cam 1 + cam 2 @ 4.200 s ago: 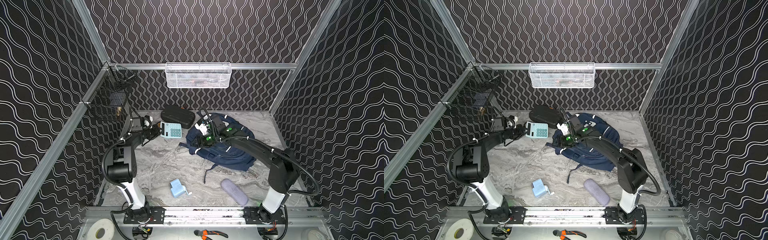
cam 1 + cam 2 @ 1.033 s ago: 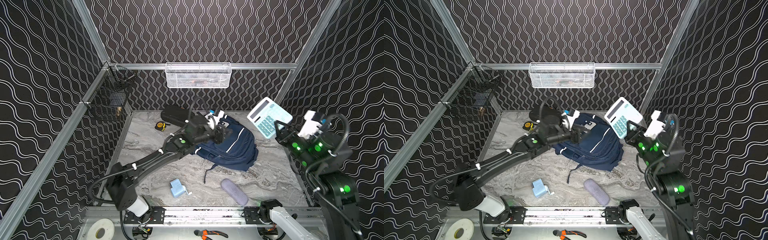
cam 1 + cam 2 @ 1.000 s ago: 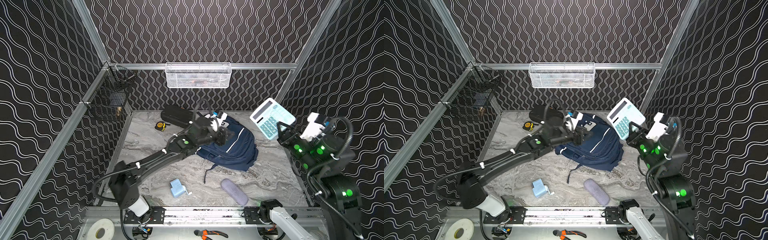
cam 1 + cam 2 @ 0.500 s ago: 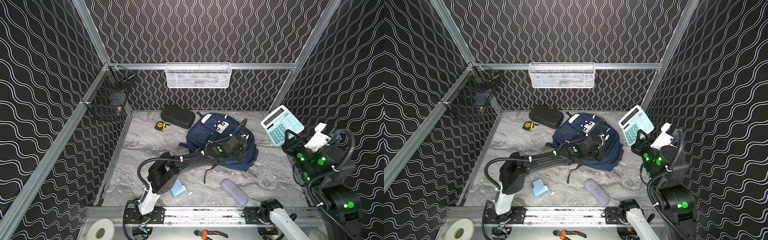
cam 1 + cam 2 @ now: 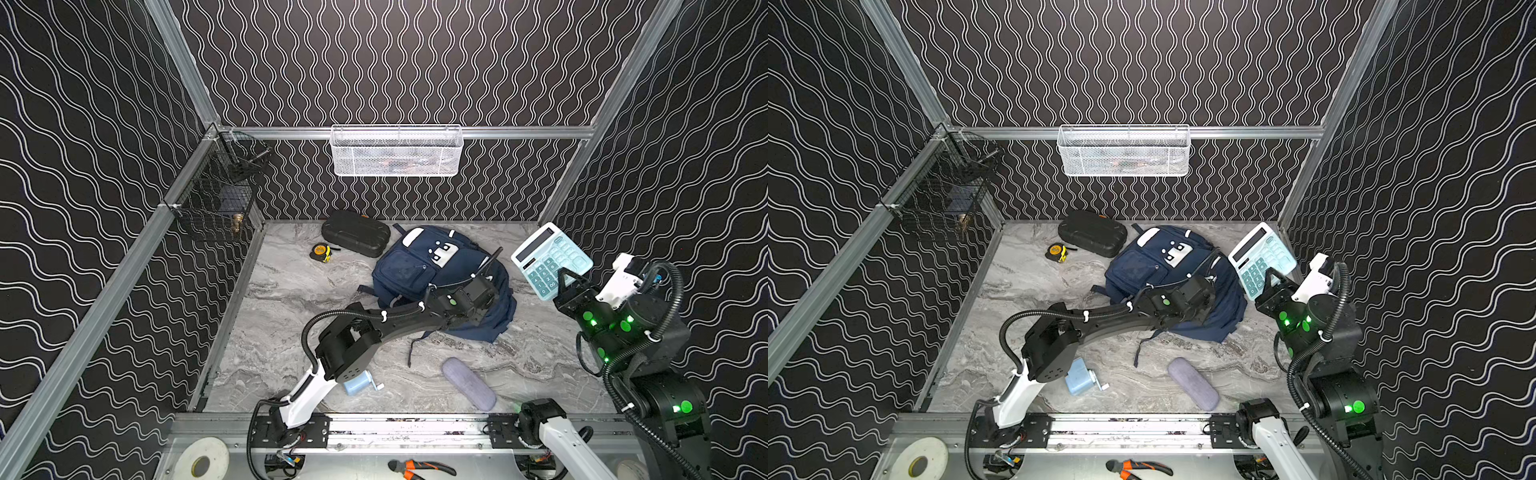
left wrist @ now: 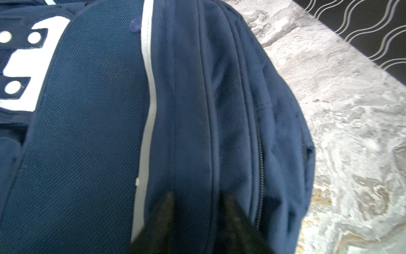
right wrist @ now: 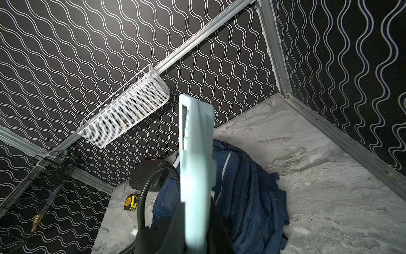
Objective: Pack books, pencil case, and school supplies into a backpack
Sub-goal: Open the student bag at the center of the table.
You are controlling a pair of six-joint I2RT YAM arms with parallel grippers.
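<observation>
Both top views: left hand (image 5: 492,297) now at backpack's (image 5: 419,266) near side, grip unclear; right hand (image 5: 567,282) still clamped on calculator (image 5: 544,253).

A black hard case (image 5: 355,232) lies near a yellow tape measure (image 5: 321,252)

1. The left arm (image 5: 399,320) is stretched low and far forward from its base, its wrist pitched down.
2. The left gripper (image 6: 200,198) is set on the backpack (image 6: 87,132), its fingers part-way apart astride a seam. Whether cloth is pinched cannot be told through the blur.
3. The right arm (image 5: 623,328) is raised high and folded at the elbow.
4. The right gripper (image 5: 567,282) is clamped on the near edge of the calculator (image 5: 544,253), which is held aloft.
</observation>
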